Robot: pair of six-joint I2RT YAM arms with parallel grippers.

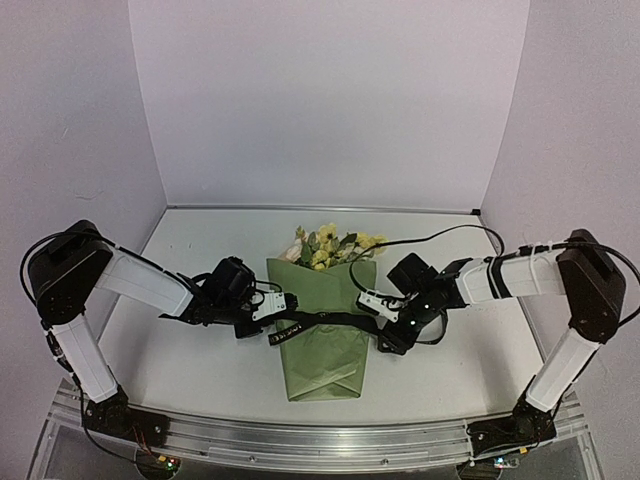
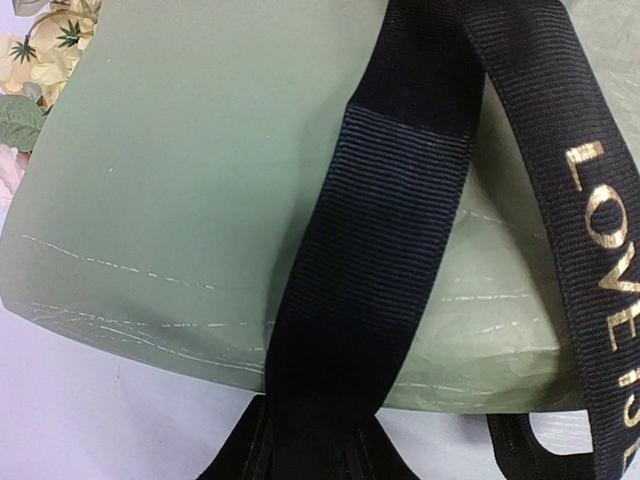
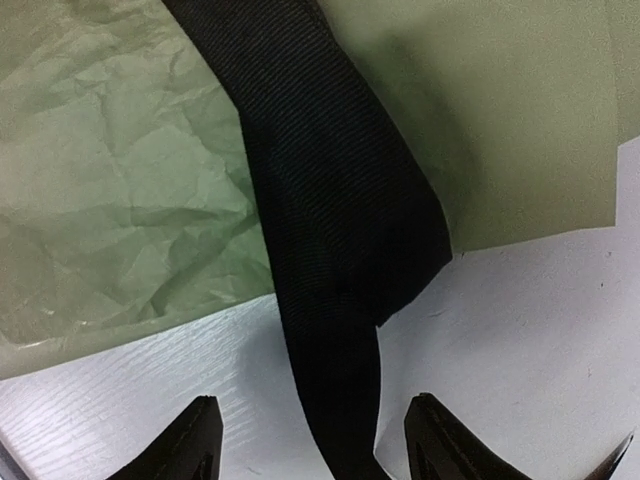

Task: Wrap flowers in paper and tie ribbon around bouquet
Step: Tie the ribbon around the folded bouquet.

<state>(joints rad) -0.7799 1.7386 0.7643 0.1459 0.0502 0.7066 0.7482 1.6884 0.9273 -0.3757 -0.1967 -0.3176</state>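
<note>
So we're in the ribbon-tying part, as far as I can judge. The wrapping looks done.

Nearest the arm bases, the folded point of the bouquet (image 1: 323, 345) lies on the white tabletop (image 1: 200, 370), with the olive paper (image 1: 320, 375) closed into a cone that widens going away from the robot.

A bit further up, the black ribbon (image 1: 335, 320) runs straight across the middle of the cone, and both arms meet it there. The left end effector (image 2: 310, 455) looks pinched on one strand of it. In its wrist view the strand funnels down into the dark fingers at the bottom edge, and a second strand with gold lettering passes beside it. The right end effector (image 3: 312, 440) is spread, with the ribbon's other end hanging between its fingers (image 3: 195, 445) without either one touching it.

At the far end, the flowers (image 1: 335, 245) poke out of the wide mouth of the cone, pale yellow and cream with some leaves.

My guess for the next move: the right side needs to close on its strand, then both pull the ends snug and cross them. The risk I see is that the paper is thin and already crinkled, so tugging unevenly could roll or drag the whole cone.
</note>
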